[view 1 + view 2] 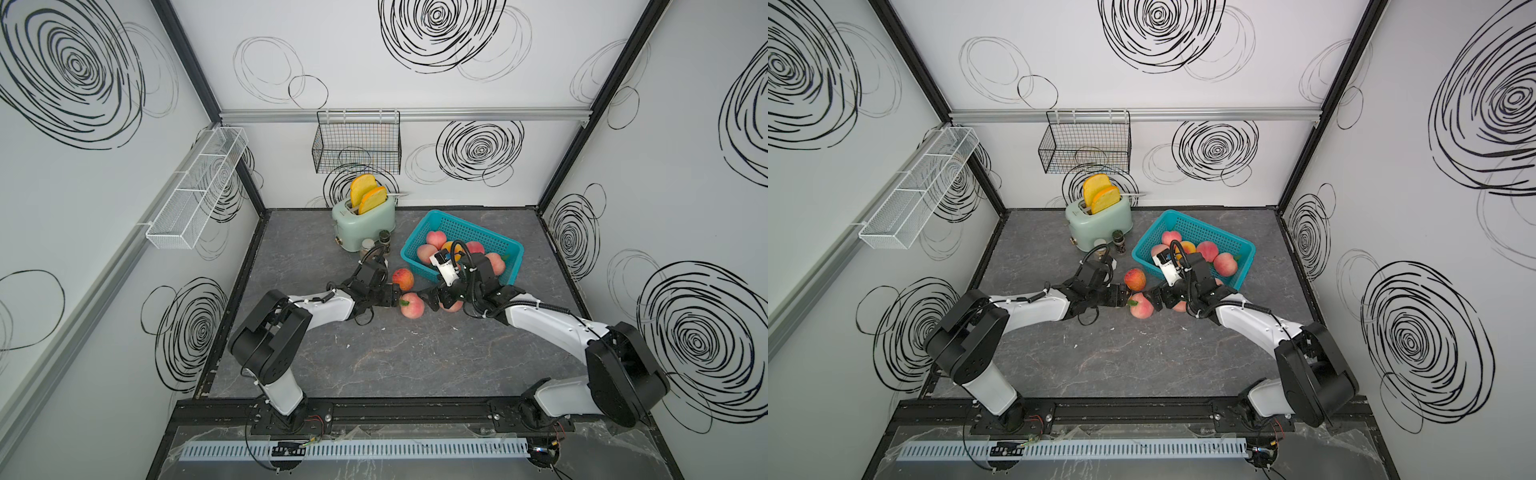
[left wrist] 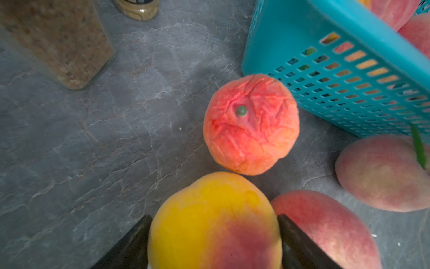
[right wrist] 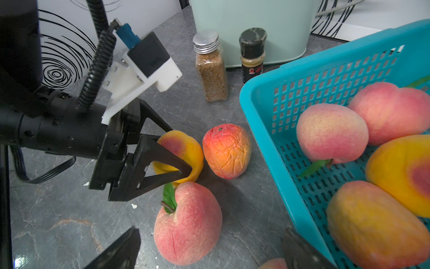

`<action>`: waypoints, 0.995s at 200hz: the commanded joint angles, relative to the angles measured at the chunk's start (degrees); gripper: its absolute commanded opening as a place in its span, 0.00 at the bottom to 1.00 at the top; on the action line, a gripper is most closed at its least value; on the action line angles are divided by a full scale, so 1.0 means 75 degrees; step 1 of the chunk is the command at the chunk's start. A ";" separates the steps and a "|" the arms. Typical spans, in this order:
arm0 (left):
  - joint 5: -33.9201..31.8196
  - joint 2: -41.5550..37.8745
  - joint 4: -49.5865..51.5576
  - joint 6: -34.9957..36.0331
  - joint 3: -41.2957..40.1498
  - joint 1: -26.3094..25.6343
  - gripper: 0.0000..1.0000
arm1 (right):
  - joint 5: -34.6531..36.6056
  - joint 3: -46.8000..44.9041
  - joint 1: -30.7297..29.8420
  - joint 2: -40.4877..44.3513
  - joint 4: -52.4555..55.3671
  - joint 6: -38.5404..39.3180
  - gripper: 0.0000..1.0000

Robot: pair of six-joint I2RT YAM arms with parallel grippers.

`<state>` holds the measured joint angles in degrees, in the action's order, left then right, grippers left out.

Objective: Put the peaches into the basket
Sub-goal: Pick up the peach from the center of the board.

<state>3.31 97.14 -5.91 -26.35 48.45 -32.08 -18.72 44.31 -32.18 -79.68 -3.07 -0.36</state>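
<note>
My left gripper (image 2: pixel 214 219) is shut on a yellow-orange peach (image 2: pixel 209 221), both fingers pressed to its sides; the right wrist view shows that grip (image 3: pixel 180 149) low on the table. Beside it lie a wrinkled red-orange peach (image 1: pixel 403 279) and a pink peach with a green leaf (image 3: pixel 188 223). My right gripper (image 3: pixel 210 235) stands open around the pink leafed peach, fingers well clear of it. Another pink peach (image 1: pixel 452 307) lies partly hidden under that gripper. The teal basket (image 1: pixel 457 220) holds several peaches (image 3: pixel 330 132) and stands right behind the loose ones.
A mint toaster (image 1: pixel 363 220) with two toast slices stands at the back. Two spice jars (image 3: pixel 210 69) (image 3: pixel 252 53) stand in front of it, close to my left arm. A black wire basket (image 1: pixel 357 145) and a white mesh rack (image 1: pixel 195 191) hang on the walls.
</note>
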 commanded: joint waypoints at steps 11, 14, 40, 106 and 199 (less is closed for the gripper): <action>-0.0150 -0.0180 -0.0139 0.0005 0.0127 -0.0001 0.76 | -0.0129 0.0149 -0.0049 0.0004 0.0015 0.0165 0.98; -0.0162 -0.0207 -0.0122 0.0009 0.0118 -0.0001 0.76 | -0.0126 0.0150 -0.0049 0.0006 0.0027 0.0165 0.98; -0.0293 -0.0501 0.0081 0.0079 0.0106 0.0025 0.76 | -0.0116 0.0157 -0.0047 0.0116 0.0056 0.0116 0.98; -0.0070 -0.1349 0.0526 0.0137 -0.0018 0.0000 0.75 | -0.0259 0.0055 -0.0108 0.0442 0.0037 -0.0009 0.98; 0.1637 -0.3082 0.0526 -0.0520 -0.0860 -0.0111 0.75 | -0.0716 -0.0202 -0.0422 0.1253 -0.0068 -0.0010 0.99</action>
<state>8.93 76.69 0.25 -27.27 43.62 -32.29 -21.56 43.66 -34.30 -71.94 -3.07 -0.82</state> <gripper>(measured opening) 0.781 0.984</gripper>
